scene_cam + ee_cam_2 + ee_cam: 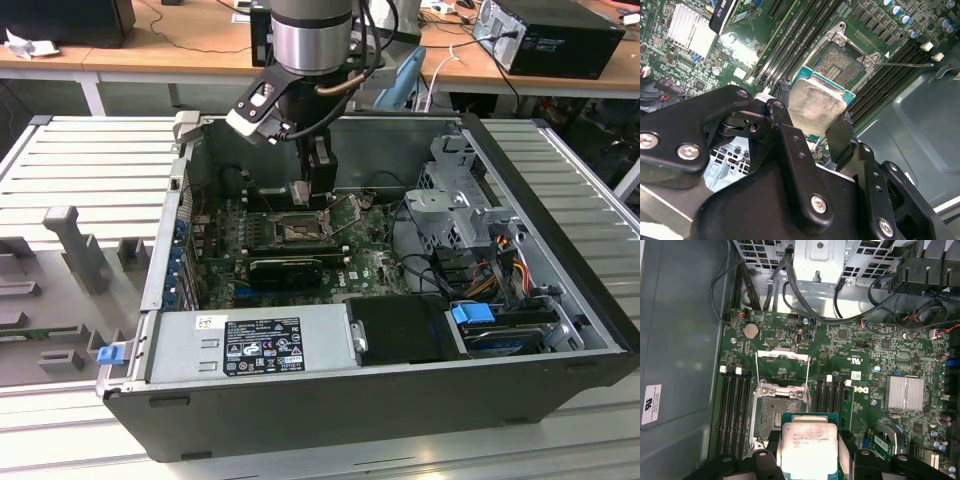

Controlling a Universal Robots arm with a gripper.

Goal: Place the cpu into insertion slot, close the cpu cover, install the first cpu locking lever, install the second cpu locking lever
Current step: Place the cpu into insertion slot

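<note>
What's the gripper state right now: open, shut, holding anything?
Gripper: shut on the cpu, held close to the empty insertion slot, not seated in it.

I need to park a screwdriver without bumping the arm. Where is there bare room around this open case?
Bare ribbed table lies at the exterior view's left of the case, beyond the grey fixtures, and more at its right. Inside it is crowded: the gripper holds the cpu near the insertion slot, and cables fill the drive-cage corner.
</note>
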